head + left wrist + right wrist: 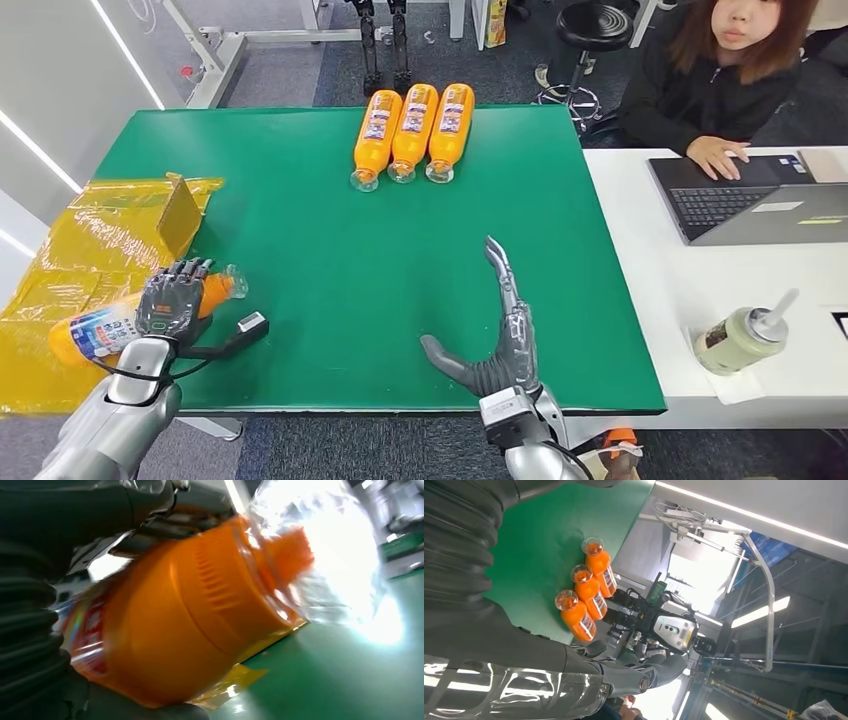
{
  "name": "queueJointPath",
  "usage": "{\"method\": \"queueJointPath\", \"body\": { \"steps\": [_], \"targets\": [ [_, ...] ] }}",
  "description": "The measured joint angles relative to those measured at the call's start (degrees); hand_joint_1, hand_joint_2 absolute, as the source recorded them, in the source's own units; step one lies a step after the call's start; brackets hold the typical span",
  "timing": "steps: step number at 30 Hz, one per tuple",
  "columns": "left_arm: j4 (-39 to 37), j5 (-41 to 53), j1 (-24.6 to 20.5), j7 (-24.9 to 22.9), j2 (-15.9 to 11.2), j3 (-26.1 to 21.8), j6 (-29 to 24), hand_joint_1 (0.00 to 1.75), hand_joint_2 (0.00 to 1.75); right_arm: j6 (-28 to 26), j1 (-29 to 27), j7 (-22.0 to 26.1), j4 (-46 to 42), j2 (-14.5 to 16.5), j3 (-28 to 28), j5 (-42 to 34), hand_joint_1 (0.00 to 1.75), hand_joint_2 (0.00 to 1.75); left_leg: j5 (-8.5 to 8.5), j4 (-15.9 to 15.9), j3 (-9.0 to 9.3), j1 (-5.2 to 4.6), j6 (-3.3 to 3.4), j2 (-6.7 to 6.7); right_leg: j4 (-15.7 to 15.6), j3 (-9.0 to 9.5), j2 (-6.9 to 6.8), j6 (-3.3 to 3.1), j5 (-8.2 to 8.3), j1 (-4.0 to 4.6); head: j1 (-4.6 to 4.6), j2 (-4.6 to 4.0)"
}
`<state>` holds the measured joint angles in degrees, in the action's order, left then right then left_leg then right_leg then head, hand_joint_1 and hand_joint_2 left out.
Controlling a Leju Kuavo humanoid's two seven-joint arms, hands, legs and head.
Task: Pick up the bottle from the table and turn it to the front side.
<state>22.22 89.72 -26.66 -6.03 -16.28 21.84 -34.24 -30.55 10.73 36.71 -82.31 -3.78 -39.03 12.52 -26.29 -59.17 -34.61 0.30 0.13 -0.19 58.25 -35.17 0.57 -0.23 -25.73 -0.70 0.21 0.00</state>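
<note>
My left hand [172, 300] grips an orange bottle [100, 332] lying on its side at the table's front left corner, over the yellow plastic. Its clear cap end [232, 283] points toward the table's middle. Up close, the bottle [190, 615] is orange with a red-printed label and a clear cap. Three more orange bottles [412, 132] lie side by side at the far middle of the green table [320, 260], caps toward me; the same row [584, 595] appears in the right wrist view. My right hand [495, 345] is held open above the mat near the front edge, fingers stretched forward.
A yellow plastic sheet [90, 250] with a cardboard piece [180, 215] lies at the left. To the right is a white desk [700, 300] with a laptop [760, 200] and a lidded cup [740, 338]; a person sits behind it.
</note>
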Motion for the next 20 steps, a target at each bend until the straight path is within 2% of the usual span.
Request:
{"method": "queueJointPath", "body": {
  "steps": [8, 11, 13, 15, 18, 19, 20],
  "targets": [
    [-2.2, 0.0, -0.8, 0.5, -0.7, 0.1, -0.8, 0.0, 1.75, 0.5, 0.6, -0.4, 1.0, 0.0, -0.6, 0.0, 0.0, 1.75, 0.0, 0.0, 0.0, 0.0, 0.0, 0.0, 0.0, -0.01, 0.0, 0.0, 0.0, 0.0, 0.01, 0.0],
    [-2.1, 0.0, -0.7, 1.0, -0.6, 0.5, -2.7, 0.0, 1.75, 0.5, 0.7, -0.5, 1.4, 0.0, -0.6, 0.0, 0.0, 1.75, 0.0, 0.0, 0.0, 0.0, 0.0, 0.0, 0.0, -0.01, 0.0, 0.0, 0.0, 0.0, 0.0, 0.0],
    [0.0, -0.4, 0.5, 3.0, -0.2, 0.6, -4.5, 0.0, 1.75, 0.5, 0.7, -0.5, 1.7, 0.0, -0.6, 0.0, 0.0, 1.75, 0.0, 0.0, 0.0, -0.03, 0.0, 0.0, 0.0, -0.01, 0.0, 0.0, 0.0, -0.02, -0.01, 0.0],
    [4.4, -2.5, 2.7, 8.1, 1.0, 0.1, -5.3, 0.0, 1.75, 0.3, 0.7, -0.4, 2.1, 0.0, -0.6, 0.1, 0.0, 1.75, 0.0, 0.0, 0.0, -0.06, 0.01, -0.01, 0.0, -0.01, -0.01, 0.0, 0.0, -0.05, 0.01, 0.0],
    [13.4, -10.5, 7.0, 21.6, 4.7, -1.9, -5.5, 0.0, 1.75, -0.2, 0.5, -0.3, 2.5, 0.0, -0.6, 0.1, 0.0, 1.75, -0.02, 0.0, -0.04, -0.11, 0.03, -0.05, -0.1, 0.0, -0.05, 0.02, -0.01, -0.08, 0.01, 0.0],
    [15.9, -13.1, 8.2, 25.4, 6.2, -2.3, -5.5, 0.0, 1.75, -0.4, 0.5, -0.2, 2.6, 0.0, -0.6, 0.0, 0.0, 1.75, -0.03, 0.0, -0.06, -0.12, 0.04, -0.06, -0.1, 0.0, -0.06, 0.02, -0.01, -0.09, 0.01, 0.0],
    [17.0, -14.4, 8.7, 27.1, 6.9, -2.5, -5.6, 0.0, 1.75, -0.4, 0.5, -0.2, 2.6, 0.0, -0.6, 0.0, 0.0, 1.75, -0.03, 0.0, -0.07, -0.12, 0.04, -0.06, -0.1, 0.0, -0.06, 0.03, -0.01, -0.09, 0.02, 0.0]
  ]
}}
